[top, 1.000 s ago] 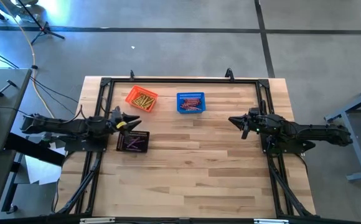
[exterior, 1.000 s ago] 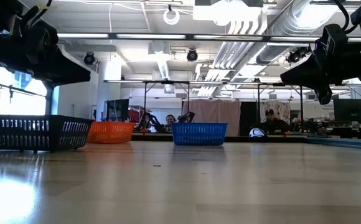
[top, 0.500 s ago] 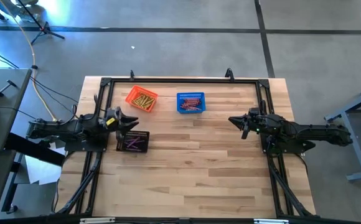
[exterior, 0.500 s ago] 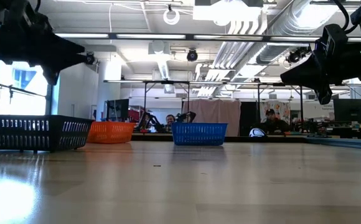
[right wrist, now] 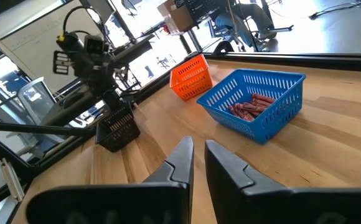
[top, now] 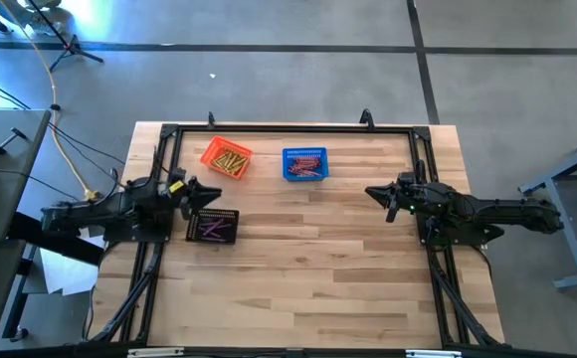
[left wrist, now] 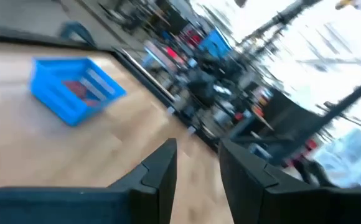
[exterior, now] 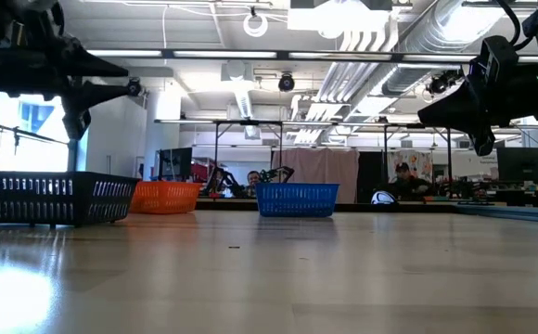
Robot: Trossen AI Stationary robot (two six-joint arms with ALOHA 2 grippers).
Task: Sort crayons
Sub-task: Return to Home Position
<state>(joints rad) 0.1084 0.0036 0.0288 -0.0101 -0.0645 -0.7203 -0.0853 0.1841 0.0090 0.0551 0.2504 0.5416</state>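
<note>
Three small mesh baskets stand on the wooden table. An orange basket [top: 227, 158] holds yellow crayons [top: 232, 160]. Red crayons [right wrist: 252, 107] lie in a blue basket [top: 305, 164]. Purple crayons [top: 212, 229] fill a black basket [top: 213, 227] at the left. My left gripper [top: 209, 191] hovers part open and empty well above the black basket's far edge, pointing level toward the table's right. My right gripper [top: 371, 192] waits at the right, raised, its fingers [right wrist: 180, 158] all but together with nothing between them.
A black frame rail [top: 288, 127] runs around the table's edges. Bare wood [top: 298, 268] spans the middle and the near half. In the low view, people [exterior: 253, 178] sit in the room beyond the far edge.
My left gripper has rolled about its own long axis and risen a little, coming from a downward slant to level beside the black basket. The gap between its fingers looks the same. The baskets and the right arm have kept still.
</note>
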